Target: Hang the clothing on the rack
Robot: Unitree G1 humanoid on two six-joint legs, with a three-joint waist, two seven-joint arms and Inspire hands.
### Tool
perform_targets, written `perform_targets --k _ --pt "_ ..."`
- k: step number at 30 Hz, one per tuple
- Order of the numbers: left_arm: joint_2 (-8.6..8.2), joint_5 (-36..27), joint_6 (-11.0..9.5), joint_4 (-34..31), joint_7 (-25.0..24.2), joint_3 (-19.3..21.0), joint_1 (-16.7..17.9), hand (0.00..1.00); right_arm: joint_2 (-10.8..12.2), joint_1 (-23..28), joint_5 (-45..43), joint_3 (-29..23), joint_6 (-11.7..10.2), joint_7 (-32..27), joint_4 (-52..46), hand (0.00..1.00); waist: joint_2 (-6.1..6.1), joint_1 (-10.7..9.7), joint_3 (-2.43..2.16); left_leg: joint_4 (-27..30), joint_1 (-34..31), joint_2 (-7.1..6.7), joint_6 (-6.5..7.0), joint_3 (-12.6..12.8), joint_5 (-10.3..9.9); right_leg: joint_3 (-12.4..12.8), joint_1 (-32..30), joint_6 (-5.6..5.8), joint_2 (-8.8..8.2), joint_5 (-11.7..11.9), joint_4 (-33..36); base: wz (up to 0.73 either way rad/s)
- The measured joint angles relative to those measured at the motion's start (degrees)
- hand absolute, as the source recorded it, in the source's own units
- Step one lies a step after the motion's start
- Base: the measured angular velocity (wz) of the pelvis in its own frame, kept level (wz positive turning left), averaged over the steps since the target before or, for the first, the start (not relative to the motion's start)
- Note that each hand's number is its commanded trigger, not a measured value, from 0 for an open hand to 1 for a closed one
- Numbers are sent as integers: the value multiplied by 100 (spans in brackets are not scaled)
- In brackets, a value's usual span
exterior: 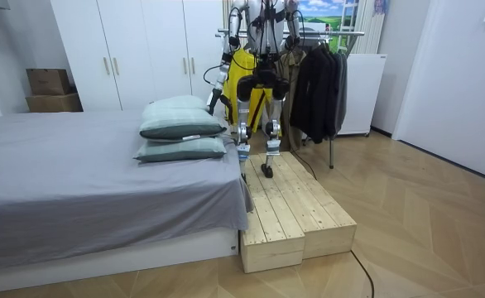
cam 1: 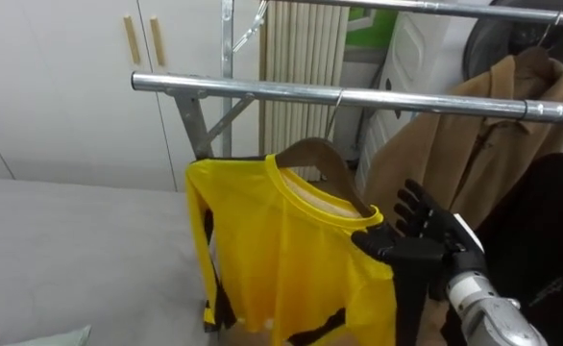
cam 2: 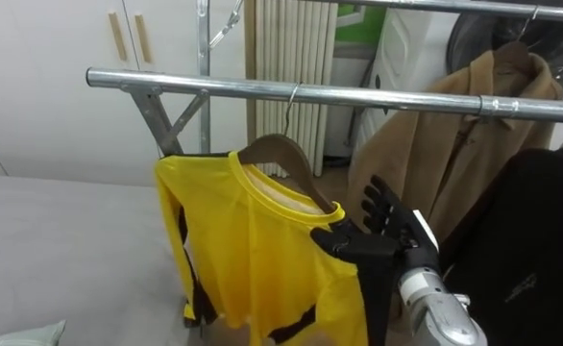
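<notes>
**Yellow shirt on the rail, my right hand at its shoulder**

I stand on a wooden platform (exterior: pixel 296 211) at the foot end of a grey bed (exterior: pixel 77 174), facing a clothes rack with my back to the room. Two pillows (exterior: pixel 180 128) are stacked on the bed just beside me.

The rack's metal rail (cam 1: pixel 358 96) runs across in front of my head. A tan coat (cam 1: pixel 474 144) hangs from a second rail behind it on my right, with a black jacket (cam 1: pixel 550 231) nearer to me on that side.

The yellow shirt (cam 1: pixel 281 250) hangs at the left end of the rail, close to the rack's upright post. It sits on a brown wooden hanger (cam 1: pixel 315 154) whose wire hook is over the rail.

My right hand (cam 1: pixel 433 231) is raised beside the shirt's right shoulder. Its fingers are straight and spread, grasping nothing, and the thumb touches the yellow cloth at the shoulder edge.

My left hand (exterior: pixel 213 101) hangs low near the pillows; how it is set I cannot tell.
</notes>
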Motion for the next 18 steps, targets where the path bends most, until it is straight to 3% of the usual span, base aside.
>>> perform_targets --k 12,18 --pt "-14 -1 0 0 1 -6 8 0 0 0 -1 -1 -4 -43 -15 0 11 -5 -8 0 12 0 0 -3 0 -3 6 -22 5 15 -39 0" --pt "-83 -23 0 -4 10 0 118 0 93 2 -84 -63 -4 -37 -16 0 74 -161 -7 -3 51 0 2 18 -1 23 43 -25 7 17 -46 -1"
